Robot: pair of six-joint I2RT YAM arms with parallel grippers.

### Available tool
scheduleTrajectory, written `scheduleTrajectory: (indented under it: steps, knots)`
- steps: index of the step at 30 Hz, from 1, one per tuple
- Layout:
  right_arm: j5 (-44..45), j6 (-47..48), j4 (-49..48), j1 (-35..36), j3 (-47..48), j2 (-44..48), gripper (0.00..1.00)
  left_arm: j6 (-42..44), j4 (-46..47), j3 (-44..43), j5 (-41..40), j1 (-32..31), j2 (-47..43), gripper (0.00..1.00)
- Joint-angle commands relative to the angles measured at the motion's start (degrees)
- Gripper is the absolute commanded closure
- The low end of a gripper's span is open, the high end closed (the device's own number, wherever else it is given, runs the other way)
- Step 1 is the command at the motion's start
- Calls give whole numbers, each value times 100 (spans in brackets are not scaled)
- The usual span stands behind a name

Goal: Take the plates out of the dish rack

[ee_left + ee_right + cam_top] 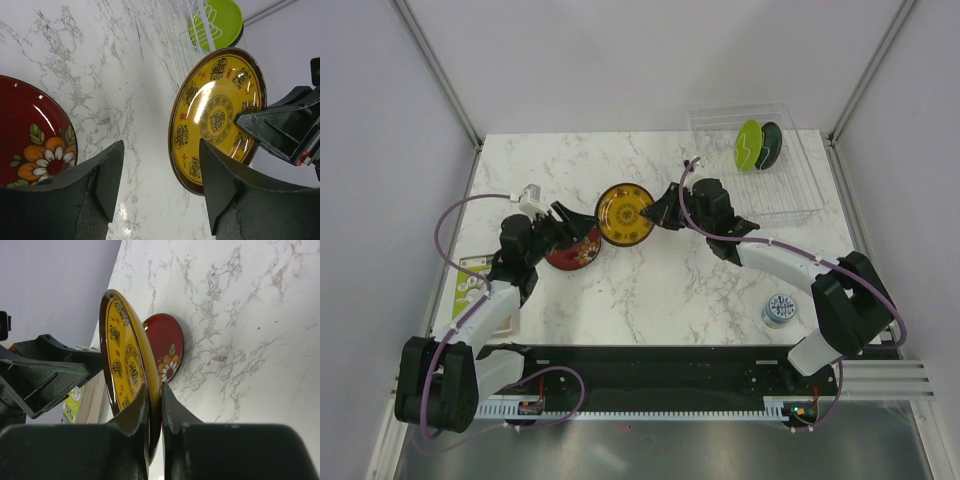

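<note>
A: Plates – where are they vs. the dish rack [790,190]? Near to far pls.
B: Nearest first, non-plates: blue-and-white cup [779,310] on the table [650,290], near side of the rack. Also a green-yellow card [468,290] far left of it, at the table edge.
A: Then?
B: Then the dark red plate [582,252], flat on the table, well left of the rack. The left fingers [107,175] hang over its rim, spread wide, nothing btw them.
A: Yellow one?
B: That's the yellow plate [625,213], btw the red one and the rack, outside it, tilted. The right fingers [132,412] pinch its rim, one each side. Can't tell if it touches the table.
A: In the rack?
B: Two, upright in the slots in the rack's far half: lime green plate [748,146], w/ the teal plate [772,143] just behind, overlapping.
</note>
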State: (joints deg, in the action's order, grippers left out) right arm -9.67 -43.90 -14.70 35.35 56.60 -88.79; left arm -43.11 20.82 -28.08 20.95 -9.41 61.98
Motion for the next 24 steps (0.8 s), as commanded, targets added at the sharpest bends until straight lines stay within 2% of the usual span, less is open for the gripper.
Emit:
scheduleTrajectory:
  steps: [1, 5, 8, 9, 11, 12, 13, 15, 16, 17, 21, 24]
  knots:
    - [-333, -338, -700, 217, 114, -173, 95, -267, 879, 109, 67, -43, 270, 32]
    - [-430, -479, -938, 367, 141, -349, 95, -382, 1126, 30, 155, -79, 534, 37]
    - [-500, -523, -1026, 385, 158, -358, 95, -373, 1135, 48, 155, -96, 596, 51]
    - [-509, -514, -1035, 385, 167, -367, 95, -338, 1126, 65, 146, -96, 596, 63]
    - [-571, -514, -1052, 376, 176, -340, 95, -312, 1073, 100, 102, -96, 623, 75]
    - [-588, -514, -1035, 376, 185, -340, 95, -277, 1056, 100, 94, -96, 631, 88]
    - [-588, -497, -1009, 384, 194, -314, 95, -251, 1030, 100, 59, -96, 632, 93]
    - [-501, -322, -747, 376, 229, -270, 77, -119, 793, 66, -107, -96, 588, 98]
    - [-353, -208, -606, 358, 255, -227, 65, -49, 670, 4, -187, -96, 570, 98]
    - [-282, 37, -448, 358, 360, -200, 46, 22, 356, -31, -283, -87, 535, 98]
    - [246, 600, 632, 105, 545, -7, 29, 460, -409, -207, -1055, -70, 333, 98]
    - [501, 873, 1029, -238, 466, 257, 27, 611, -797, -286, -1399, 88, 298, 98]
